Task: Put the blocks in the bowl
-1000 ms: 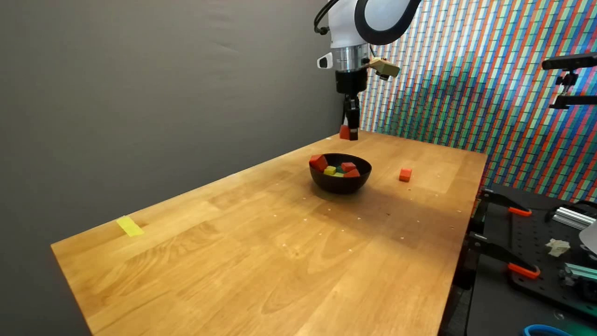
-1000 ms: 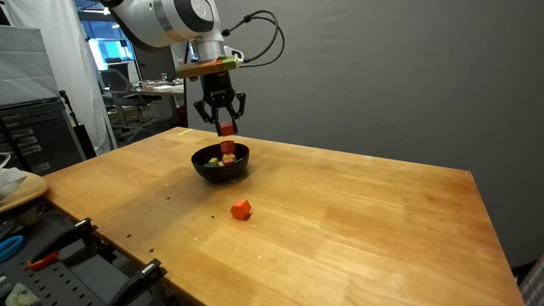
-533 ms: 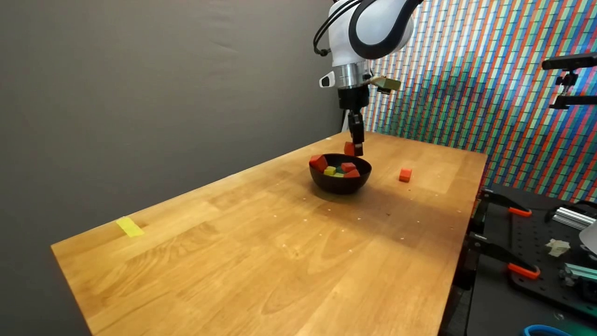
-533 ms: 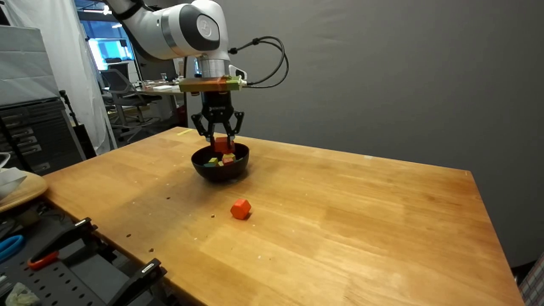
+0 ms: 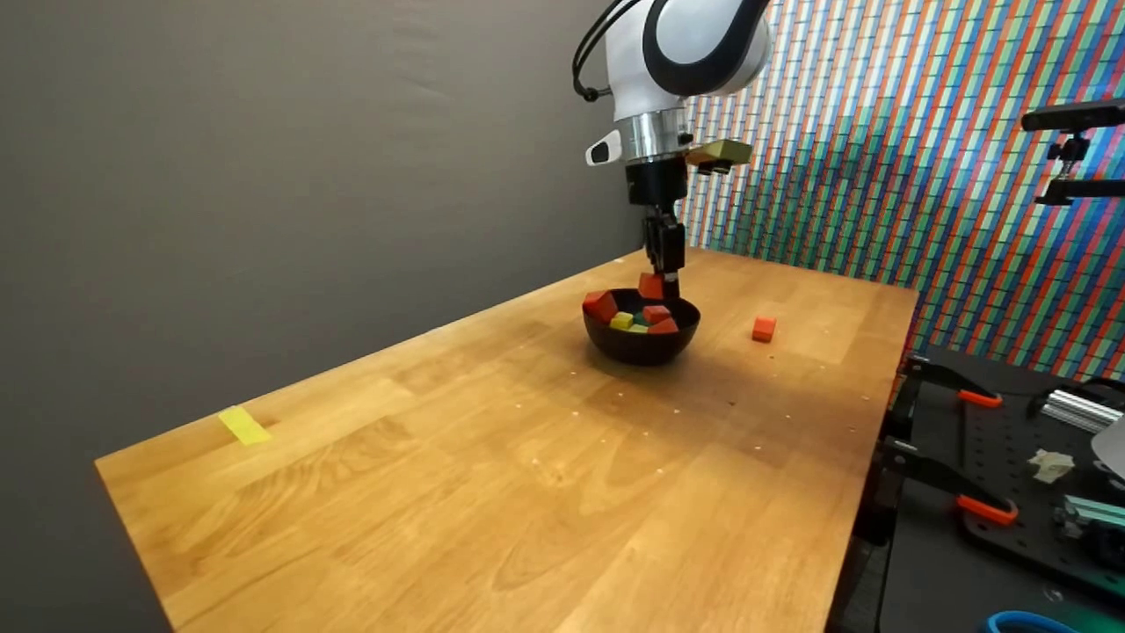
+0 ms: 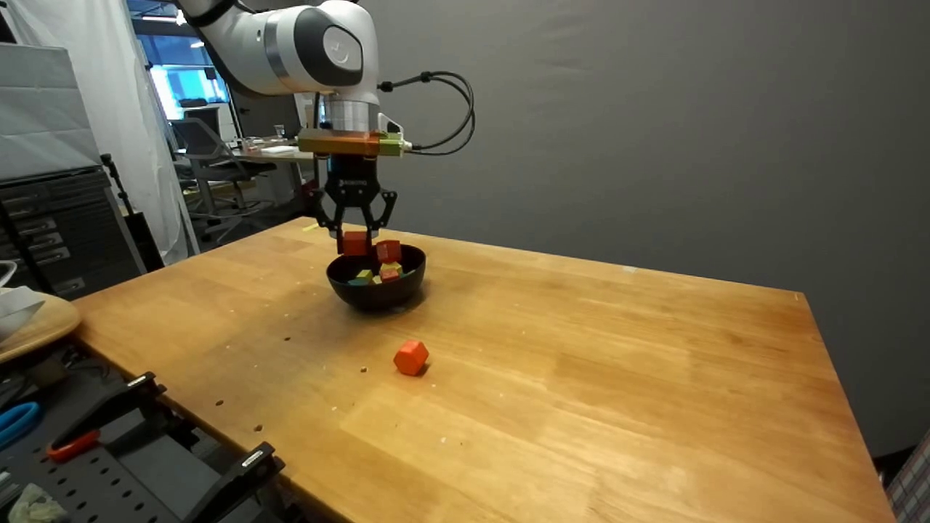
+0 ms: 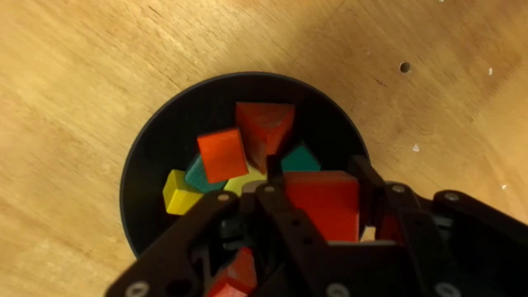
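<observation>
While most of the blocks (image 7: 222, 156) already lie in the black bowl (image 6: 374, 299), this job isn't finished! The wrist view shows red, orange, yellow and green ones down inside, though the gripper (image 6: 356, 245) hides part of the heap, so no firm count from me. One red block (image 5: 600, 306) sits high at the rim, poking above it. And look, the jaws have another: the held red block (image 7: 324, 206), clamped between them above the bowl, toward its edge, not yet let go. Out on the wooden table (image 5: 395, 527), apart from the bowl, lies one orange-red block (image 6: 411, 358). By my reckoning that leaves one release and one more pick. Now the arm (image 6: 290, 51): its white upper part slants down from overhead, and below that the gripper points straight down, low over the rim in both exterior views. A touch farther inward, I'd judge, would make for a surer drop.
</observation>
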Controlling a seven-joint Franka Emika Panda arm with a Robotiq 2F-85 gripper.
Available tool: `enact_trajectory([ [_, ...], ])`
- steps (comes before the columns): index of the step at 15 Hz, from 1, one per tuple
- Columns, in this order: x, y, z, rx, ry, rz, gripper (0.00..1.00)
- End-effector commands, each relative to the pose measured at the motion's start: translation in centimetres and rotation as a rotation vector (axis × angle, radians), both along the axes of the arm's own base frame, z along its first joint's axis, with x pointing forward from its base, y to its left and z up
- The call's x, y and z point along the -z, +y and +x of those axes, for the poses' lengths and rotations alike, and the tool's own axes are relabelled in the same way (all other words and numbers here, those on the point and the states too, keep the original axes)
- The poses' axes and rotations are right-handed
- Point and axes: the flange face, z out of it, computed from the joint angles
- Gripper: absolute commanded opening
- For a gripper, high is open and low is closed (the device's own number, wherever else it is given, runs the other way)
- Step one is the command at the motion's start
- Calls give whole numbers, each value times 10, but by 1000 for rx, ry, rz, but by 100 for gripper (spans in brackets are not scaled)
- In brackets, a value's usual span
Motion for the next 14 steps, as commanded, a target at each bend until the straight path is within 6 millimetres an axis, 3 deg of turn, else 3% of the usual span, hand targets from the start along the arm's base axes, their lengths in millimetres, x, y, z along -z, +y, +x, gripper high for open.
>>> enact_trajectory([
  [1,-9,15,11,-49,-17,6,24],
  [2,-11,16,14,-37,-37,-2,68],
  [3,-13,14,16,-29,-57,-13,69],
  [5,-19,4,18,-5,-99,-46,83],
  [7,-29,-22,17,56,-127,-104,99],
  [10,-37,-79,1,210,-112,-203,100],
  [14,-21,-147,-38,427,-31,-236,100],
])
